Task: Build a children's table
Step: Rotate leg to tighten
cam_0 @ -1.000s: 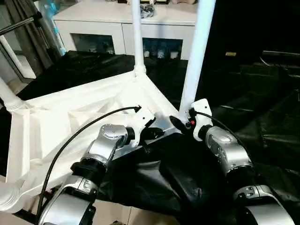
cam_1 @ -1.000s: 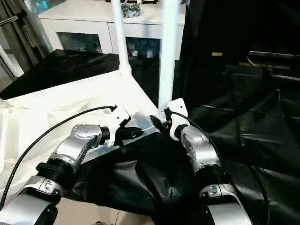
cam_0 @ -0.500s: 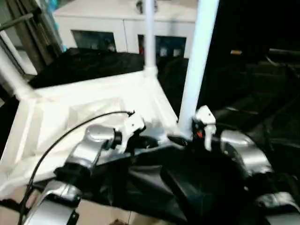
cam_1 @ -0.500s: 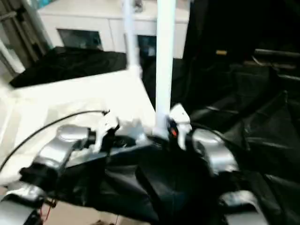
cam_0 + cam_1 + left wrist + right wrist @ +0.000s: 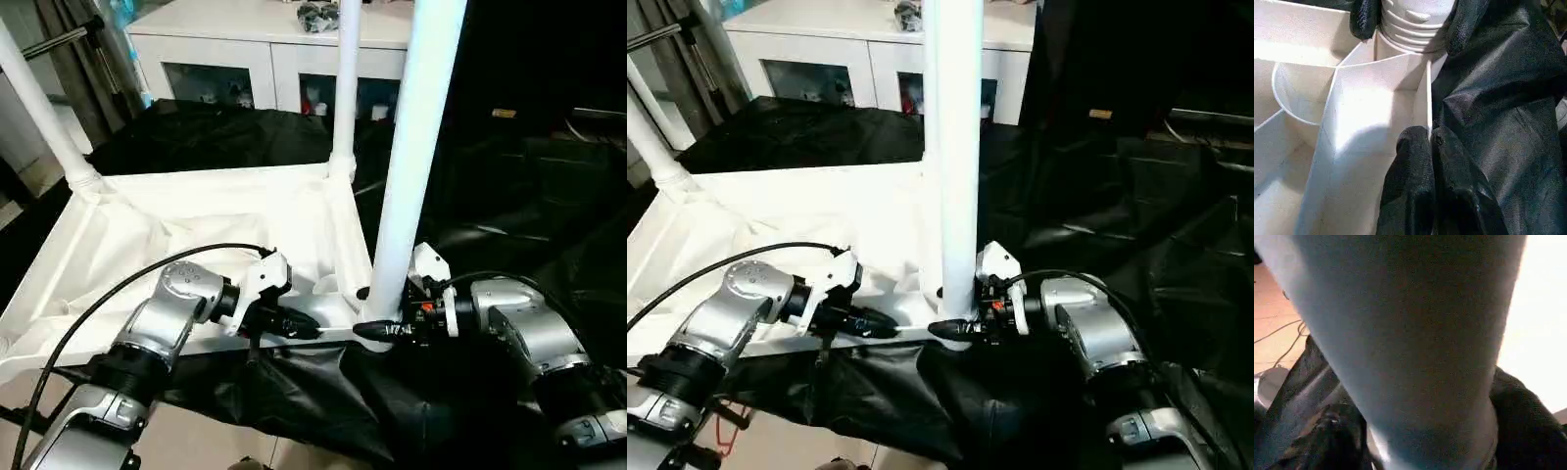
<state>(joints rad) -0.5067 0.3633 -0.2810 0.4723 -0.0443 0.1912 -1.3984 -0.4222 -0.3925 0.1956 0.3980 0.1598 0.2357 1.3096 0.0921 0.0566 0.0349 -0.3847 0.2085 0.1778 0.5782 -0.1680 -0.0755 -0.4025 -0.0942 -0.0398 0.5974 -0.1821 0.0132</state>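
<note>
Now right gripper [image 5: 377,325] straddling base of near white tubular leg [image 5: 416,147], fingers swung round it since a second ago; left gripper [image 5: 299,325] clenched on white ribbed plastic tabletop [image 5: 196,220] rim beside leg; leg-seating underway.

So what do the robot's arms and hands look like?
Both forearms are rounded silver metal with black joint rings. Each wrist carries a white housing, and a black cable loops to the left one. The left hand and right hand have black textured fingers; red marks show by the right wrist.
</note>
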